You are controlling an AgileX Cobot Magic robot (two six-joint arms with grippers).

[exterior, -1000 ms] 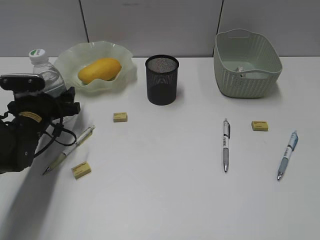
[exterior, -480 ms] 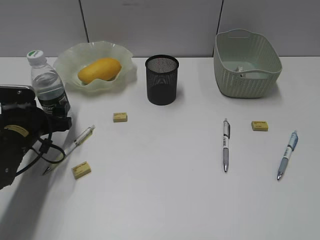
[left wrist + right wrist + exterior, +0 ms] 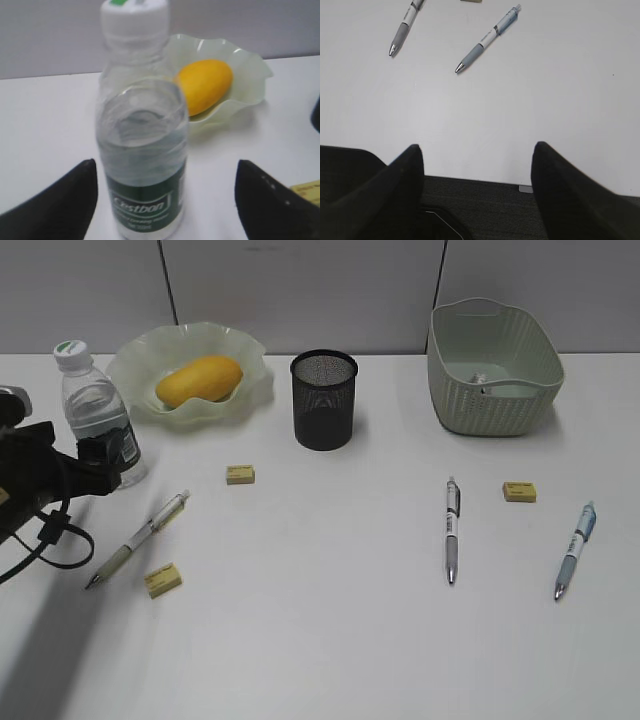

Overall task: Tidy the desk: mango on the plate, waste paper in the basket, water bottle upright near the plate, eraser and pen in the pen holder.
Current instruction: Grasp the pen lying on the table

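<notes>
The water bottle (image 3: 97,425) stands upright left of the plate (image 3: 243,400); the mango (image 3: 200,378) lies in the plate. In the left wrist view the bottle (image 3: 142,150) stands between the wide-open fingers of my left gripper (image 3: 165,170), untouched, with the mango (image 3: 204,85) behind. My left gripper (image 3: 100,455) is at the desk's left edge. Three pens (image 3: 138,538) (image 3: 452,529) (image 3: 575,549) and three erasers (image 3: 240,474) (image 3: 163,580) (image 3: 519,491) lie on the desk. The pen holder (image 3: 323,400) stands at centre back. Waste paper (image 3: 480,379) lies in the basket (image 3: 495,400). My right gripper (image 3: 477,155) is open and empty, out of the exterior view.
The right wrist view shows two pens (image 3: 402,30) (image 3: 487,37) on the white desk (image 3: 520,100), with the desk's front edge and dark floor between the fingers. A grey partition wall runs behind the desk.
My left gripper has drawn back to the left. The bottle stays upright by the plate. Nothing else moved.
</notes>
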